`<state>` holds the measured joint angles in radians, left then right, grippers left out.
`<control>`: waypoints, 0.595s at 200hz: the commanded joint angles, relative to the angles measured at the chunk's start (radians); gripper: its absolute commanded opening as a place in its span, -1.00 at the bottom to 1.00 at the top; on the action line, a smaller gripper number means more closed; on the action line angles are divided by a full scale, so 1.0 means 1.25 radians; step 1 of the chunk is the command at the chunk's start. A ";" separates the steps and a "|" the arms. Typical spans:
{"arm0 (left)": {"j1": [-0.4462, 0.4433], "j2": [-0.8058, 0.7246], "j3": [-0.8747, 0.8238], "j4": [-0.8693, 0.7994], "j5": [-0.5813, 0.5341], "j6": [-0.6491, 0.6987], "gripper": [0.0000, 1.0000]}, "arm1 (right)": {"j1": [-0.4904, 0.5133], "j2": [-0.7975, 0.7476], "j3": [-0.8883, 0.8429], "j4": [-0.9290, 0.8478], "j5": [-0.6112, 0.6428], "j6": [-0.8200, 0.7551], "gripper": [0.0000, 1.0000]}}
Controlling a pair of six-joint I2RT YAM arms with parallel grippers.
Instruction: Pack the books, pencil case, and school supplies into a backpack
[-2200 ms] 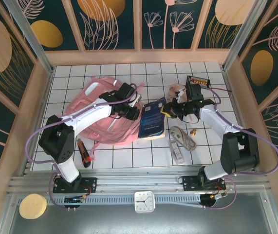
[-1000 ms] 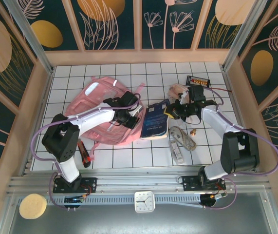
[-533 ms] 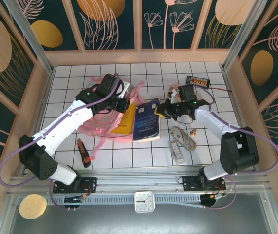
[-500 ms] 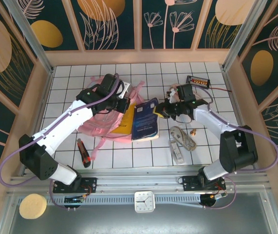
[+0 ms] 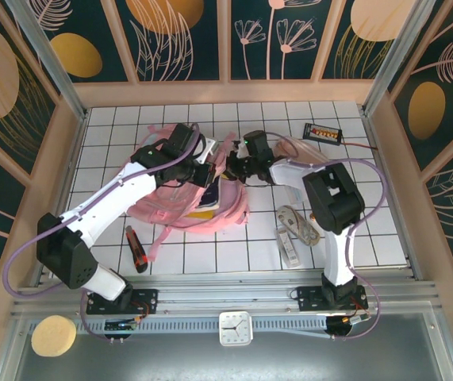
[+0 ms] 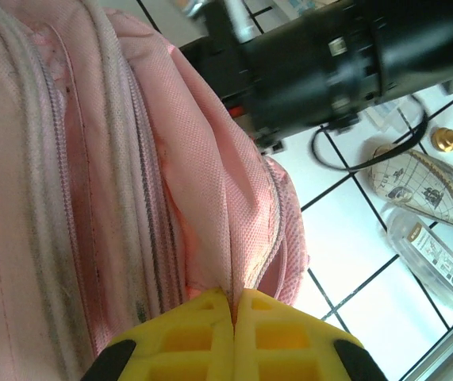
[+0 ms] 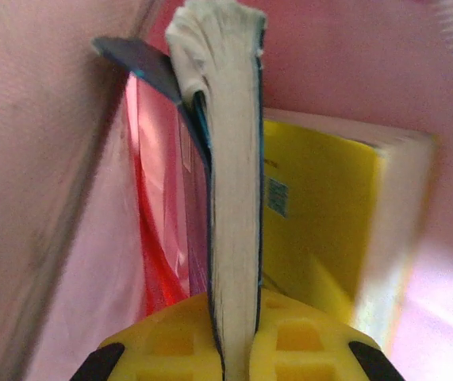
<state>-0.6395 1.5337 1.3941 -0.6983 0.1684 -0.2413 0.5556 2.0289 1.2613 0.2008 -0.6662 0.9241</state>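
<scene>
1. Left gripper is clenching tight. Its yellow fingertips are meeting on a fold of the backpack fabric next to the zipper edge, so it's gripping the backpack itself.
2. Right gripper is squeezing the navy book by its page edge. The book is sticking straight out from between the two pads.
3. That navy book is sitting inside the backpack, with pink fabric showing on both sides of it.
4. Yellow book is lying just beside the navy one, also inside, and nothing is gripping it.
5. From above, both grippers are working at the backpack's opening, near each other.
6. Pencil case and clear plastic box are lying on the table to the right of the backpack, well apart from both grippers.
</scene>
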 commanded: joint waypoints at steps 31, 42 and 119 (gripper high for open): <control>0.000 -0.003 -0.013 0.075 0.004 -0.011 -1.00 | 0.036 -0.113 -0.038 -0.047 0.088 0.015 0.80; 0.001 -0.010 -0.023 0.082 -0.001 -0.011 -1.00 | 0.027 -0.171 -0.054 -0.152 0.107 -0.025 0.97; 0.005 -0.053 -0.092 0.137 -0.002 -0.045 -0.11 | -0.060 -0.428 -0.172 -0.487 0.151 -0.143 0.98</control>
<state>-0.6613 1.5105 1.3178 -0.5446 0.2565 -0.2646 0.5285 1.5890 1.0718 -0.2798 -0.4728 0.8162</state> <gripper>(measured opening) 0.412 0.991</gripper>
